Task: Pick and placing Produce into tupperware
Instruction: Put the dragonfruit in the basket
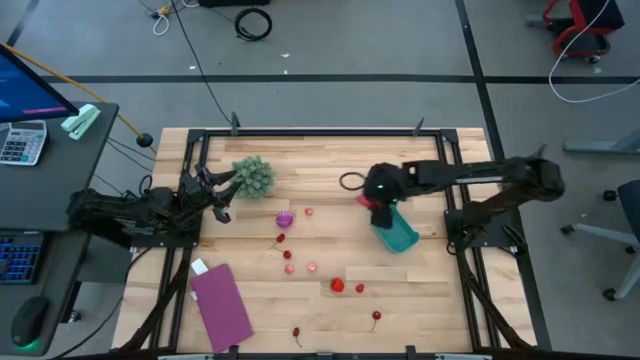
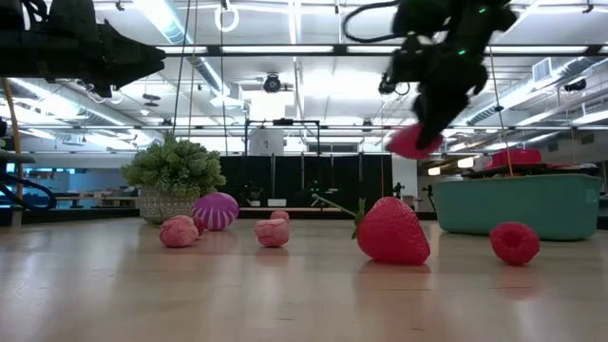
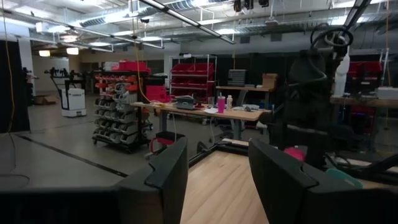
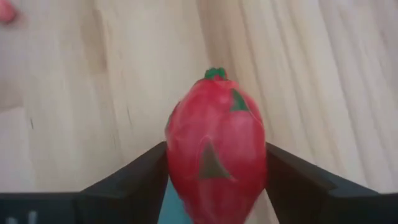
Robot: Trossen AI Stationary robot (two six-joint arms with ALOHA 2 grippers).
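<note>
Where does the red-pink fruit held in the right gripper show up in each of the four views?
High view: the red-pink fruit right of centre, at the right gripper, beside the teal tub.
Low view: upper right, above the table, left of the tub.
Left wrist view: a pink spot far right, next to the tub's edge.
Right wrist view: centre, between the fingers.
Shared landmark: the teal tub.

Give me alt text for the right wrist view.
The right gripper holds a red-pink toy fruit with green scales between its dark fingers, above the pale wooden table. A sliver of teal tub shows below the fruit.
</note>
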